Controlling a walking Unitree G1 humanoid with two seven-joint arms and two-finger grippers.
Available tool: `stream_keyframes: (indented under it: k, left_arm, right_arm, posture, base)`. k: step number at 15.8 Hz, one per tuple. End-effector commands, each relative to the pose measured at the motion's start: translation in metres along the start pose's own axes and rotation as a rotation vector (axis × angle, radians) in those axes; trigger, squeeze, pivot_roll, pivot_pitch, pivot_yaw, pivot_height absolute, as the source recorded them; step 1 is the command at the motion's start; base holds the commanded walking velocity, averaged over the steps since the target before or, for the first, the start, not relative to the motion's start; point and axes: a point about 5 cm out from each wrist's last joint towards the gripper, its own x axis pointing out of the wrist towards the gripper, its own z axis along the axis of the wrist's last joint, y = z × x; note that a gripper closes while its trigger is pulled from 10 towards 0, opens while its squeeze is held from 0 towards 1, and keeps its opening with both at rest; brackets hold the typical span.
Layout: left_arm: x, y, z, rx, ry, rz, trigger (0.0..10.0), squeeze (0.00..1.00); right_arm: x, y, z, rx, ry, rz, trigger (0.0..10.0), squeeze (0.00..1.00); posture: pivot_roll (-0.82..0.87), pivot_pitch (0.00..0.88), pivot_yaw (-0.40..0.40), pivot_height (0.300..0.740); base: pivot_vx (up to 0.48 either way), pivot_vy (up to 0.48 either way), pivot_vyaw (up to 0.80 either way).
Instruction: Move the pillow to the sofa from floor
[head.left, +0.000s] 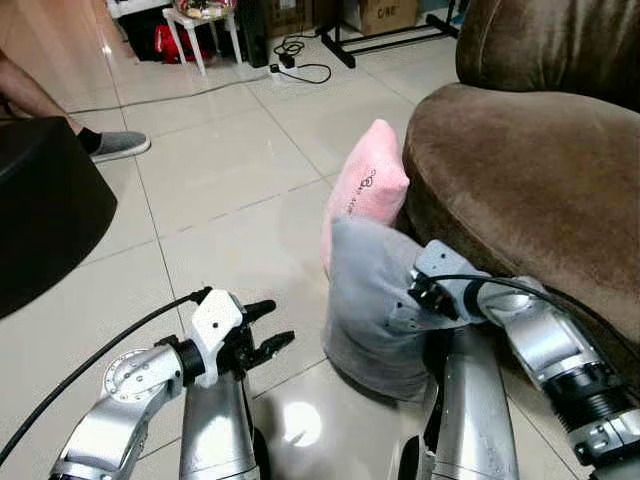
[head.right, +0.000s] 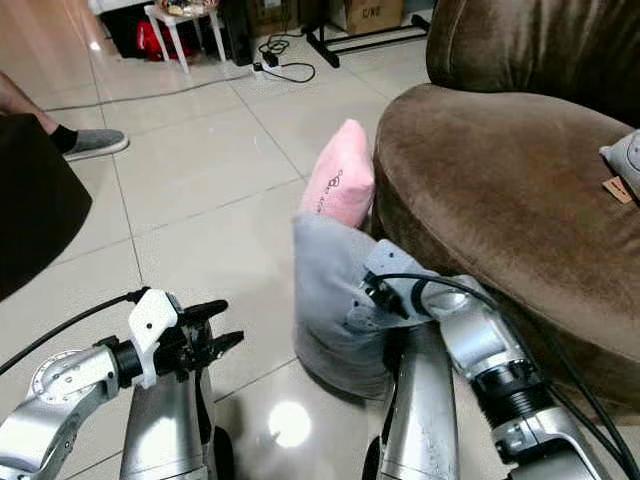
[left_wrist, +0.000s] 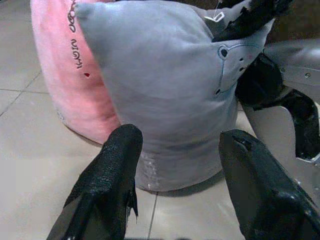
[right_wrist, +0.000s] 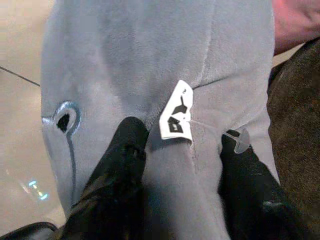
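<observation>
I see the grey pillow (head.left: 372, 305) upright on the floor (head.left: 220, 200), leaning on the sofa (head.left: 520, 190) base, pink pillow (head.left: 366, 188) right behind it at 12 o'clock. Right tool (right_wrist: 182, 145) is pinching a fold of the grey pillow by its tag (right_wrist: 176, 117). Left tool (head.left: 268, 330) sits at the pillow's 9 o'clock, fingers wide, not touching. A person's foot (head.left: 115, 145) is far off at 10 o'clock.

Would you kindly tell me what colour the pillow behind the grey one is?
Pink pillow, with dark lettering; clearest in the left wrist view.
</observation>
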Motion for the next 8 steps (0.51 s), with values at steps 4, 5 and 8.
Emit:
stream_keyframes:
  k: [4,5,8]
  left_arm:
    - [-0.0016,-0.0012,-0.0008,0.008,0.023,-0.018,10.0,0.00]
    - [-0.0015,-0.0012,-0.0008,0.008,0.024,-0.019,10.0,0.00]
    - [-0.0016,-0.0014,-0.0015,0.007,0.028,-0.017,10.0,0.00]
  right_arm:
    - [0.0062,0.0180,-0.0088,0.001,0.047,0.067,0.0,0.00]
    - [0.0060,0.0185,-0.0085,0.001,0.048,0.066,0.0,0.00]
    - [0.0076,0.0220,-0.0072,0.000,0.047,0.064,0.0,0.00]
  posture:
    - [-0.06,0.014,0.066,0.370]
    - [-0.06,0.013,0.065,0.370]
    - [-0.06,0.011,0.064,0.370]
  base:
    - [0.000,0.000,0.00]
    - [0.000,0.000,0.00]
    - [0.000,0.000,0.00]
